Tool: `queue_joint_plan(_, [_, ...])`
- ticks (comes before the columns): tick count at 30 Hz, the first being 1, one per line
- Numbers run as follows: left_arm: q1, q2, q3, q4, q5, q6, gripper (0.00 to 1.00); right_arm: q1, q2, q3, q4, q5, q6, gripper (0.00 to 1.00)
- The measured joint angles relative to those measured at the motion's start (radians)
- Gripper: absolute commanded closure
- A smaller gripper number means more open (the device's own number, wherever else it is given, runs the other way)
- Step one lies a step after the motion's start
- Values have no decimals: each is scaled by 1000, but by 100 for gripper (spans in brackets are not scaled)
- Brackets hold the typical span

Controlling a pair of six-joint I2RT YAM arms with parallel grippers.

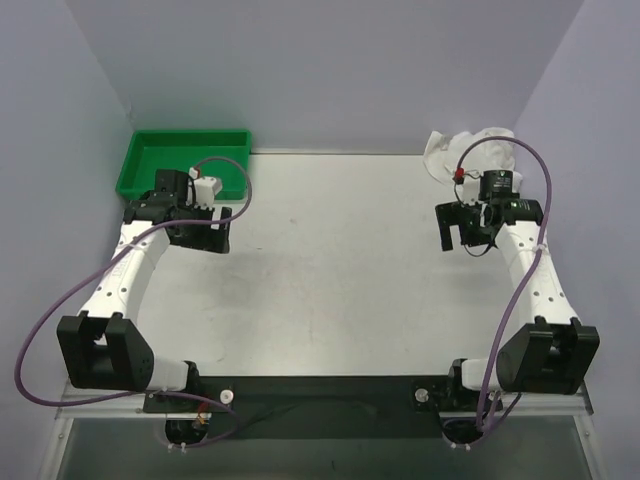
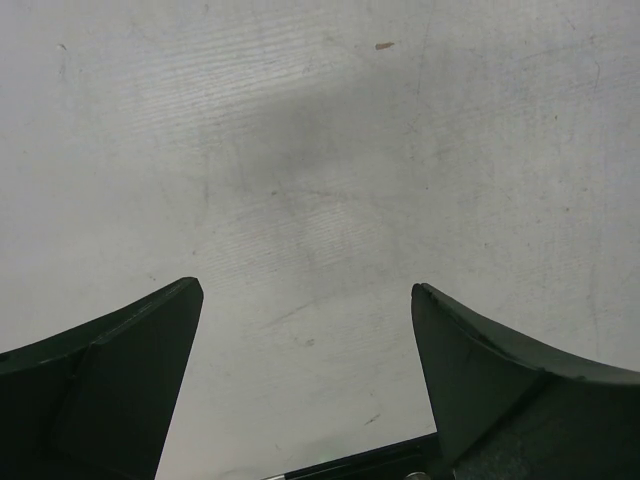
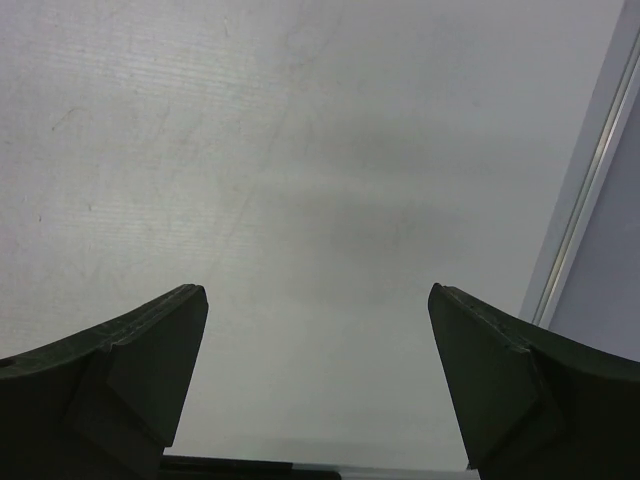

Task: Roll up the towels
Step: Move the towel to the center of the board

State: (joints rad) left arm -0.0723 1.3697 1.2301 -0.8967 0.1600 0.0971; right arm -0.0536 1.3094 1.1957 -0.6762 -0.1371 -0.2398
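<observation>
The towels [image 1: 462, 148] show as one crumpled heap of white cloth at the table's back right corner, seen only in the top view. My right gripper [image 1: 464, 238] hangs just in front of that heap and stands open. In the right wrist view the right gripper [image 3: 318, 292] has only bare table between its fingers [image 3: 120, 370]. My left gripper [image 1: 203, 236] is at the back left, by the tray, far from the cloth. The left wrist view shows the left gripper [image 2: 305, 290] open wide over bare table, holding nothing.
A green plastic tray [image 1: 150, 165] sits at the back left corner, with the left wrist partly over its near rim. The white table [image 1: 330, 270] has walls on three sides. A metal edge rail [image 3: 590, 180] runs along the right of the right wrist view.
</observation>
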Motion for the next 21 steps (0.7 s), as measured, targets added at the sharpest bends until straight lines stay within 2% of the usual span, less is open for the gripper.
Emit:
queue_joint_plan(5, [-3,39,75,8,13,-16,3,-14,164,139,23,13,-36,0])
queue_joint_plan(11, [-3,47,183,29,18,-19,3,-72,451,414,45,21,-54,0])
queue_joint_plan(21, [-4,42,177,41,144,-39,3,-137,950,893,66,82,-64,0])
